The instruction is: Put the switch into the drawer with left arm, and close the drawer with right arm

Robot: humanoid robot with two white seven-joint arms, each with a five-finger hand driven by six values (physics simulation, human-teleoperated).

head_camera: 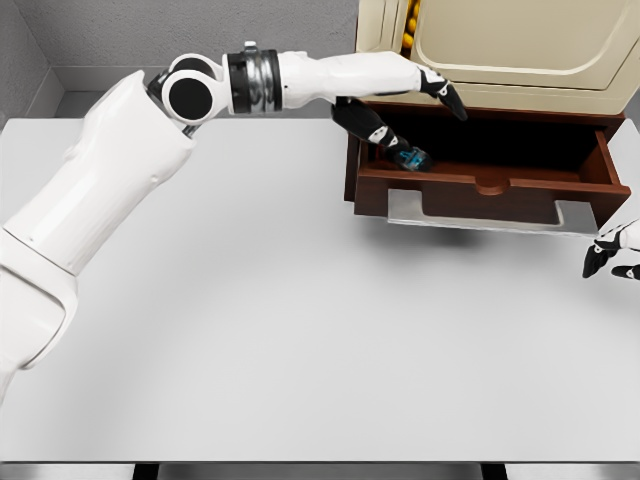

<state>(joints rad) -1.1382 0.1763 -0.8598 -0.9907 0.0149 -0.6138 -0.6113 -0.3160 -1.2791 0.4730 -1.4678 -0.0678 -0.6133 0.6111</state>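
Over the far-right open drawer (pixel 480 160) I have the left hand (pixel 395 120), fingers loosely spread above the switch (pixel 410 158) lying just inside its left front corner, while my right hand (pixel 612 250) waits nearby, fingers curled, to push it shut.

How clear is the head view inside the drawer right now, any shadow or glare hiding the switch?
Head view: sharp, no blur or glare; the drawer interior is dark, and the left hand covers part of the small teal switch; a soft shadow lies on the table under the drawer front.
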